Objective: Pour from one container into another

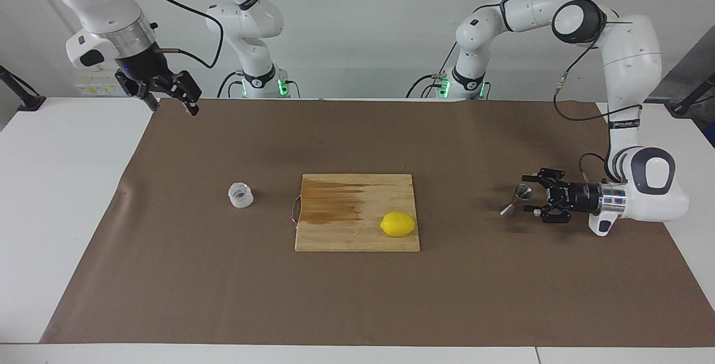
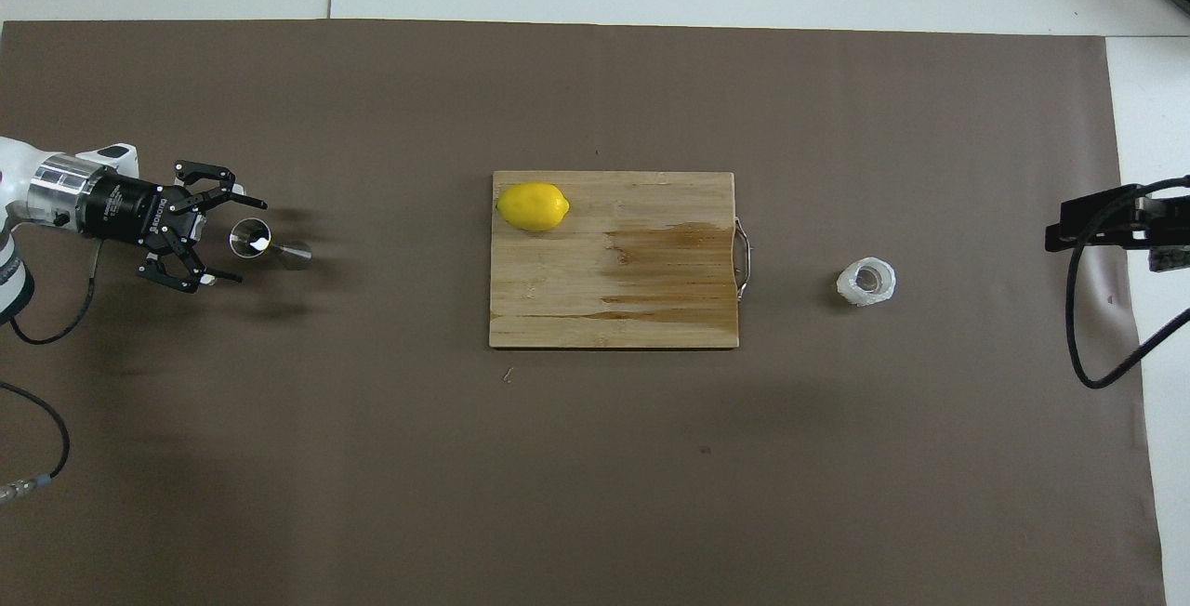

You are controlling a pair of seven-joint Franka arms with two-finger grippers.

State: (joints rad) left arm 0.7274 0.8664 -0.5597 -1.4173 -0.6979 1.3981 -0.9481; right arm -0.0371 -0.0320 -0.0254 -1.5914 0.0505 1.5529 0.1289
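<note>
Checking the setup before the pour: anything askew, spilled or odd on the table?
The wooden cutting board carries a dark wet-looking stain over the part toward the plastic cup. The steel jigger stands upright, close in front of the open left gripper. The lemon looks fine.

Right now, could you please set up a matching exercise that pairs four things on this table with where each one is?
Things:
1. lemon
2. plastic cup
3. steel jigger
4. right gripper

Places:
A. on the brown mat, toward the right arm's end of the table
B. raised over the mat's right edge, open, waiting
C. on the wooden cutting board
D. on the mat, between the open fingers of the left gripper, which do not grip it

Pairs: 1-C, 2-A, 3-D, 4-B
</note>
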